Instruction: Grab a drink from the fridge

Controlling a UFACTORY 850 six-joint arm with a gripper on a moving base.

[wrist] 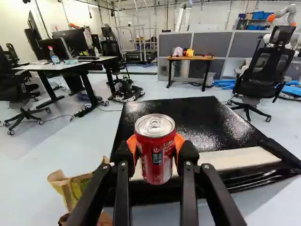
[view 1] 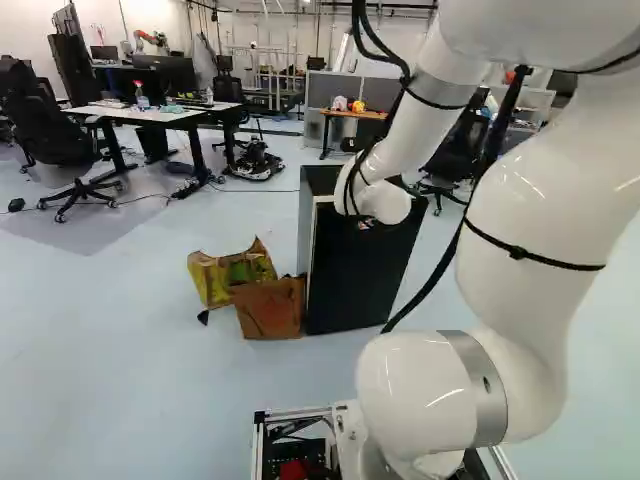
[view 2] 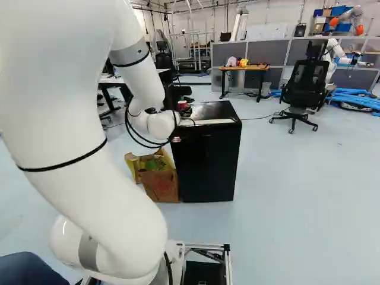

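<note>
Your gripper (view 2: 184, 111) is closed on the red drink can (wrist: 155, 153), orange pads (wrist: 179, 143) on its L and R sides. Can's upright, long axis approx. vertical, lid w/ pull tab up; printed side faces you in the wrist view. Loc: by the near-L part of the black fridge's (view 2: 211, 163) top; can't tell if it's over the top or just near of it, or touching.

Containers: you can't see inside the fridge. L of it on the floor (view 1: 130, 370) you've got a yellow-brown bag (view 1: 208, 281), mouth open, yellow-green stuff inside, too unclear to ID. Brown box or bag (view 1: 268, 310) sits at its near-R side, right by the fridge; contents n/a from here.
</note>
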